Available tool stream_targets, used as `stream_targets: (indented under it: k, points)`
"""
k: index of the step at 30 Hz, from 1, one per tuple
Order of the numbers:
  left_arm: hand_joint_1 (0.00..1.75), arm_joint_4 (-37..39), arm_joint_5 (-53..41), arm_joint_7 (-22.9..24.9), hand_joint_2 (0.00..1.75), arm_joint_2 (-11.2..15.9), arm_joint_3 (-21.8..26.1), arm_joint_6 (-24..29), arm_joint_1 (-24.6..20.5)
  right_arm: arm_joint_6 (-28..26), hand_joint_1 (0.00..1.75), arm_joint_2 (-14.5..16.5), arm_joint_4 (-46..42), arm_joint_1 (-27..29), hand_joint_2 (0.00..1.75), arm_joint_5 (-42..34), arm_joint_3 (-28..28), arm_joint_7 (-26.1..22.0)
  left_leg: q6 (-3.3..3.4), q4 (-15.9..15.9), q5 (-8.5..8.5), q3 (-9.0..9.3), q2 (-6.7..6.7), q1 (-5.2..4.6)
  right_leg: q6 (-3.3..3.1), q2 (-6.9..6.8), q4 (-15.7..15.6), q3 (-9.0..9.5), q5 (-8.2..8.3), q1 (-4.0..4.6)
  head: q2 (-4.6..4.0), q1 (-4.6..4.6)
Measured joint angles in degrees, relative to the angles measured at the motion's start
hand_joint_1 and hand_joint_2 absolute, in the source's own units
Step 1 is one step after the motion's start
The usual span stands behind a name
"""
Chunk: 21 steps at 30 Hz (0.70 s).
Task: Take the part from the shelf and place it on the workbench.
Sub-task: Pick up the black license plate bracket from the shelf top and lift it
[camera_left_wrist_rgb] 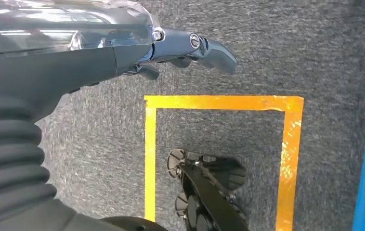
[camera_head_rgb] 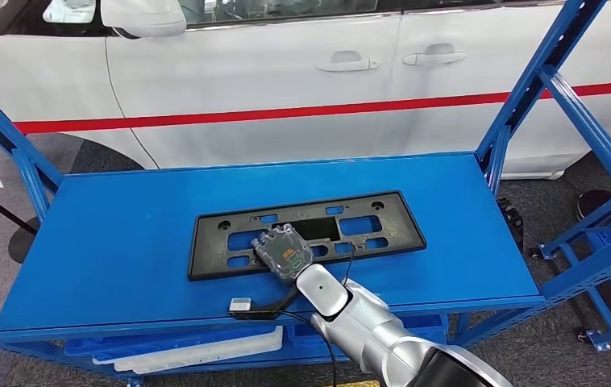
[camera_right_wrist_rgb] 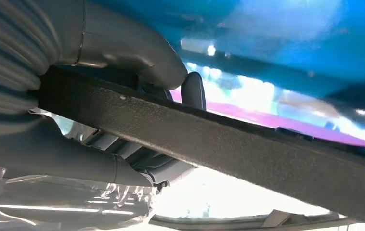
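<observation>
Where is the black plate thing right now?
In the head view, the black frame is held raised above the middle of the blue shelf, in front of the white car, with the right hand gripping its near edge.

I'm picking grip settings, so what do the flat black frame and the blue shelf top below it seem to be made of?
The flat black rectangular frame with cut-outs looks like moulded plastic: matte, with a grainy texture along its edge in the right wrist view. The blue shelf top looks like painted sheet metal, smooth with a soft sheen, though that is a guess.
</observation>
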Motion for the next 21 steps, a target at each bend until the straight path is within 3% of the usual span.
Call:
stream_targets:
  k: [2,4,8,10,12,13,14,15,18,19,21]
  points:
    - [0.0,0.0,-0.1,-0.7,1.75,0.0,0.0,0.1,0.0,-1.1,1.66,0.1,-0.5,0.0,1.75,-2.2,-1.0,-2.0,0.16,-8.3,3.89,3.94,0.05,0.03,0.4,0.11,0.4,-0.04,-0.35,0.1,0.0,0.0]
    - [0.0,0.0,-0.2,-1.3,1.75,0.0,0.0,-0.1,-0.1,-2.3,1.66,0.0,-2.0,0.3,1.75,-6.4,-2.4,-5.8,0.8,-12.9,5.12,5.93,0.0,-0.08,0.9,0.22,0.9,-0.42,-0.56,0.38,0.0,0.0]
    - [0.0,0.0,0.2,-2.9,1.75,0.0,0.5,-2.2,-0.1,-3.8,1.66,-1.5,-12.0,2.6,1.75,-19.8,-6.4,-17.4,2.4,-13.4,5.07,6.0,0.04,0.04,1.97,0.31,2.0,-0.89,-1.36,0.4,0.0,0.0]
    - [0.0,0.0,0.5,-3.6,1.75,0.1,0.9,-3.4,-0.2,-3.6,1.66,-3.3,-19.7,4.2,1.75,-27.0,-8.1,-22.3,3.11,-13.6,5.15,6.15,0.13,0.15,2.53,0.3,6.9,-3.07,-4.36,0.26,0.0,0.0]
    - [0.0,0.0,0.5,-4.3,1.75,0.2,1.2,-4.1,-0.2,-2.3,1.66,-5.5,-28.2,6.8,1.75,-35.2,-9.8,-27.5,3.43,-13.6,5.11,6.13,0.07,0.08,2.85,0.29,14.8,-7.02,-7.88,0.12,0.0,0.0]
    - [0.0,0.0,0.5,-4.6,1.75,0.3,1.4,-4.4,-0.2,-1.2,1.66,-6.7,-32.9,8.4,1.75,-39.8,-10.6,-30.3,3.49,-13.6,5.08,6.14,0.04,0.04,2.9,0.29,17.5,-8.45,-8.54,0.06,0.0,0.0]
    - [0.0,0.0,0.5,-4.9,1.75,0.3,1.6,-4.8,-0.2,0.3,1.66,-7.9,-37.9,10.0,1.75,-44.4,-11.5,-33.0,3.49,-13.6,5.05,6.16,0.01,0.0,2.86,0.29,17.9,-8.84,-8.0,0.02,0.0,0.0]
    - [0.0,0.0,0.5,-5.2,1.75,0.3,1.8,-5.1,-0.1,2.0,1.66,-9.0,-42.7,11.5,1.75,-49.0,-12.3,-35.4,3.48,-13.5,5.03,6.22,-0.01,-0.06,2.71,0.28,16.0,-8.07,-6.45,0.0,0.0,0.0]
    - [0.0,0.0,0.5,-6.1,1.75,0.4,2.3,-6.0,-0.2,7.2,1.66,-12.0,-56.1,15.2,1.75,-60.9,-14.4,-40.5,3.21,-13.5,4.88,6.3,-0.1,-0.4,1.85,0.19,4.2,-2.48,-1.14,0.25,0.0,0.0]
    - [0.0,0.0,0.5,-6.4,1.75,0.4,2.4,-6.2,-0.2,9.2,1.66,-12.9,-60.0,16.1,1.75,-64.5,-14.7,-41.1,3.01,-13.4,4.79,6.25,-0.12,-0.53,1.67,0.15,2.0,-1.47,-0.49,0.37,0.0,0.0]
    - [0.0,0.0,0.8,-6.9,1.75,0.4,2.7,-6.3,-0.2,15.7,1.66,-14.5,-67.4,17.6,1.75,-72.8,-15.0,-41.7,2.45,-13.4,4.69,6.21,-0.1,-0.66,1.44,0.12,1.2,-1.24,-0.34,0.49,0.0,0.0]
